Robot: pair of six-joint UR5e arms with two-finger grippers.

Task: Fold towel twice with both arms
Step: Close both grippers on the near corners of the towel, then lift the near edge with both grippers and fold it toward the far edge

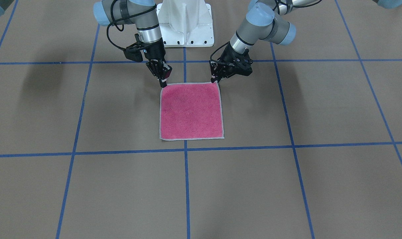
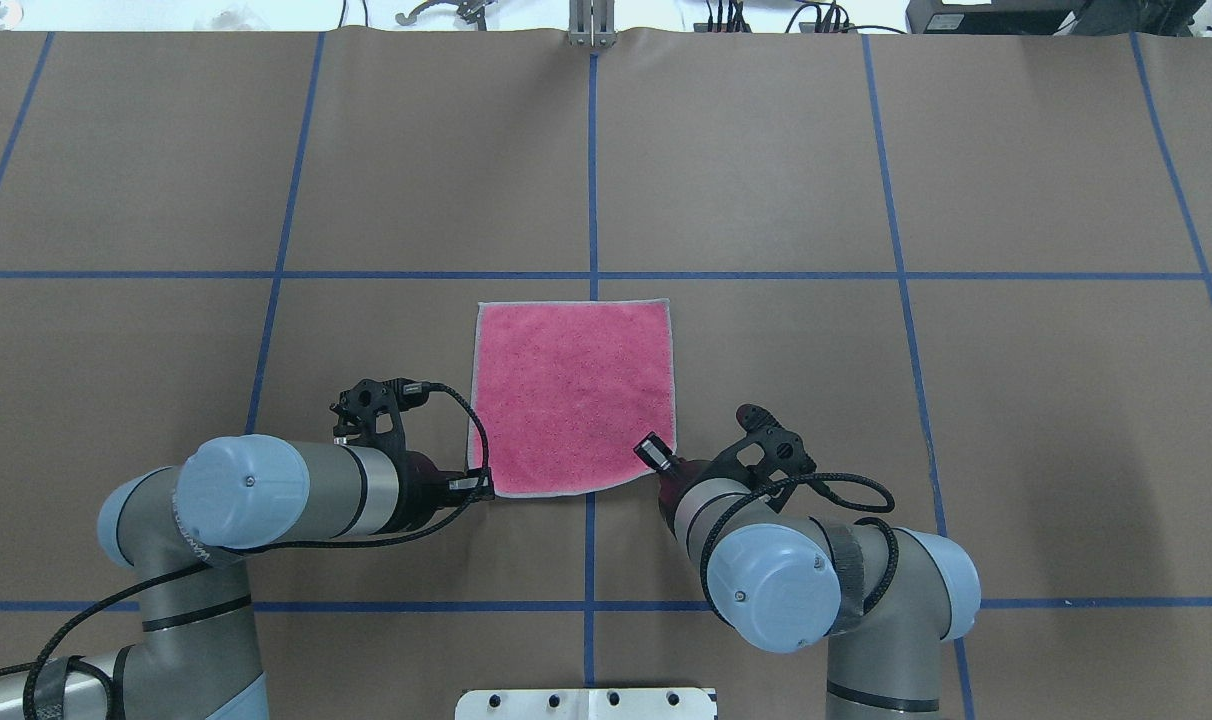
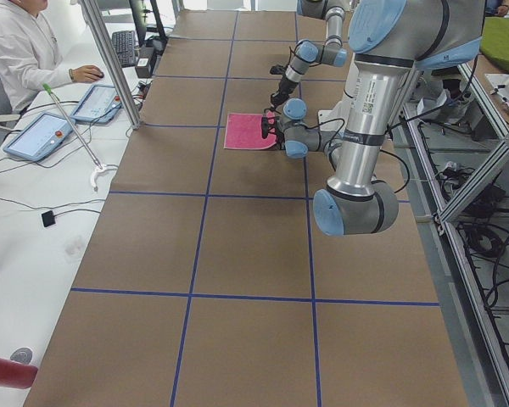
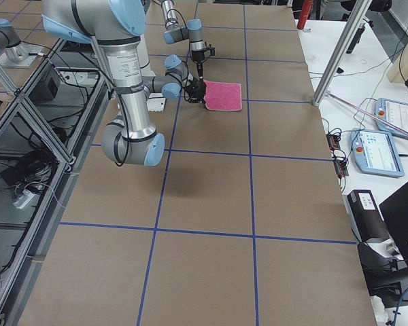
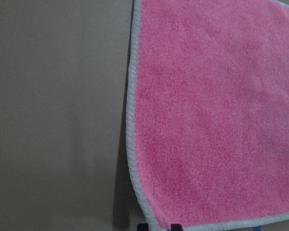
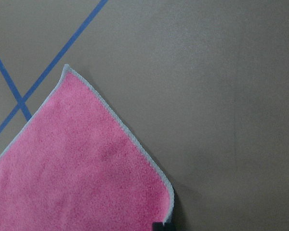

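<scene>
Now, L jaws narrow astride towel (image 1: 191,111) hem, R jaws at 2nd corner

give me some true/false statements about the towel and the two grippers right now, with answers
1. The towel lies pink face up. True.
2. The towel has already been folded once. False: it is spread out as a full square, with no fold showing.
3. The left gripper and the right gripper are at the towel's two corners nearest the robot. True.
4. The towel hangs in the air from the right gripper. False: it lies on the table.
5. A blue tape line runs under the towel. True.
</scene>
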